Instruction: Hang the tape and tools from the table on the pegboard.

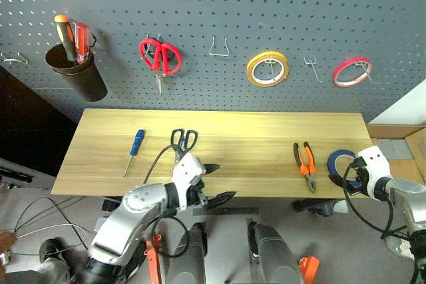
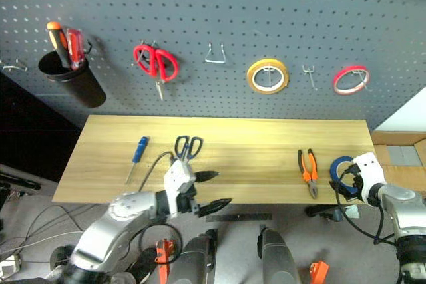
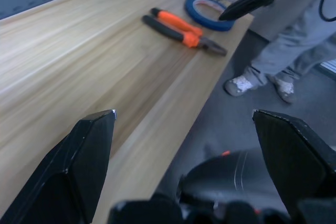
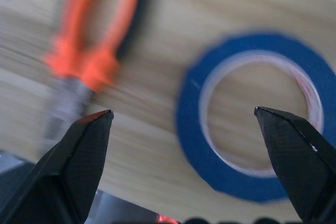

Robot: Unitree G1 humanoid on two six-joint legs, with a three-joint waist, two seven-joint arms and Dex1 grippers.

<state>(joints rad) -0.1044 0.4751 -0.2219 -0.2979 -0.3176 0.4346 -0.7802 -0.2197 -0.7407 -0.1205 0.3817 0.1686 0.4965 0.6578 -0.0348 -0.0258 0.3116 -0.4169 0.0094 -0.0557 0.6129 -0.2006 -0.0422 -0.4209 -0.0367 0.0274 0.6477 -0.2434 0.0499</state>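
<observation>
On the light wood table (image 1: 100, 164) lie a blue-handled screwdriver (image 1: 135, 149), dark blue-handled scissors (image 1: 184, 141), orange-and-black pliers (image 1: 305, 164) and, at the right end, the blue roll of tape (image 1: 338, 159). My right gripper (image 1: 347, 176) hangs open just above the tape's near side; in its wrist view the tape (image 4: 194, 124) lies between the spread fingers, with the pliers (image 4: 89, 61) beside it. Just in front of the scissors, my left gripper (image 1: 225, 181) is open and empty at the table's front edge, pointing right. The dark grey pegboard (image 1: 219, 4) rises behind the table.
On the pegboard hang a black cup (image 1: 74, 64) with orange and red screwdrivers, red scissors (image 1: 160, 56), a yellow roll (image 1: 267, 69) and a red roll (image 1: 351, 72). Empty hooks (image 1: 219, 46) sit between them. A person's legs (image 3: 283, 72) stand past the table's right end.
</observation>
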